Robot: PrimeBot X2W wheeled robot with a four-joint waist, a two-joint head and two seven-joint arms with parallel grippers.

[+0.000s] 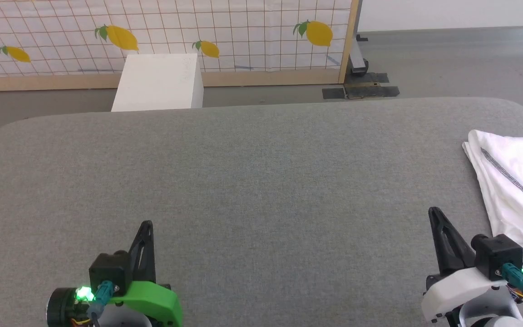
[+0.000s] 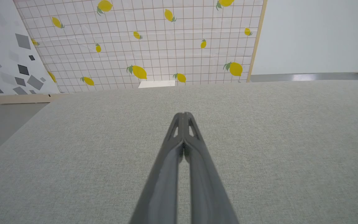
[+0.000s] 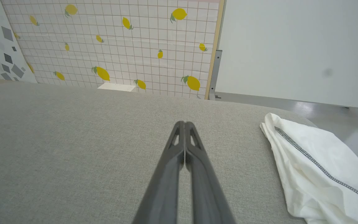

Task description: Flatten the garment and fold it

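Fabric of the garment point(image 1: 515, 218) is seen gathered in a loosely folded heap at the far right edge of the grey cushioned surface point(image 1: 261, 172), with part of it cut off by the right border of the head view. A grey zigzag-stitched seam point(image 1: 513, 180) is shown running diagonally across the white cloth. The heap is found just ahead of and to the right of the right gripper point(image 1: 434, 211), near it but not touched by it. The two dark fingers of the right gripper are pressed together along their length, nothing is pinched between them, and bare grey cloth is seen beneath them. The left gripper point(image 1: 147, 225) is placed at the lower left of the head view, well apart from the garment, its fingers likewise squeezed together with nothing caught between them. Neither pair of fingertips is touching the surface. Beyond the far edge of the surface a rigid white box point(image 1: 159, 81) is set on the grey floor point(image 1: 447, 59), in front of a screen point(image 1: 243, 32) printed with a grid and yellow lemons.
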